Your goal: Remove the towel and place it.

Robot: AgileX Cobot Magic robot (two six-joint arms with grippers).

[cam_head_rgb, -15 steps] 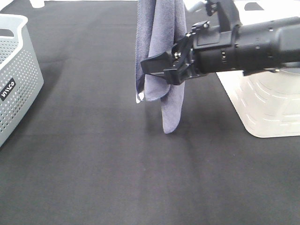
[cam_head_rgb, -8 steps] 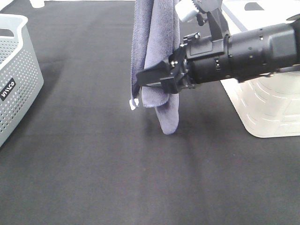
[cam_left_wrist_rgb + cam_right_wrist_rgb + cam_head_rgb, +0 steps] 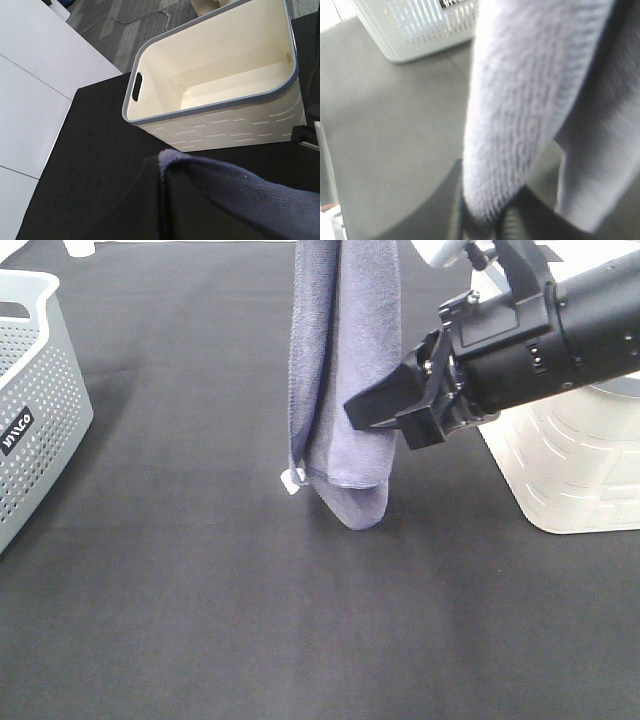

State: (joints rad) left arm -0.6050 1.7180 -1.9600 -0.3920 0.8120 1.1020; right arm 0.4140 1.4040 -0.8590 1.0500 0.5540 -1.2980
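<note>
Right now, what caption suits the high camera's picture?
Grey-blue towel hangs over the black table as the right end effector pinches its edge.

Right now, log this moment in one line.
towel: hanging over black table | right gripper: pinching its side fold | left gripper: shut, out of view | cream basket: empty

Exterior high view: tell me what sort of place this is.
Probably an indoor robot test bench, set up for laundry handling: a table under black cloth, a grey perforated basket and a cream basket at its sides, and a black robot arm beside a hanging towel.
</note>
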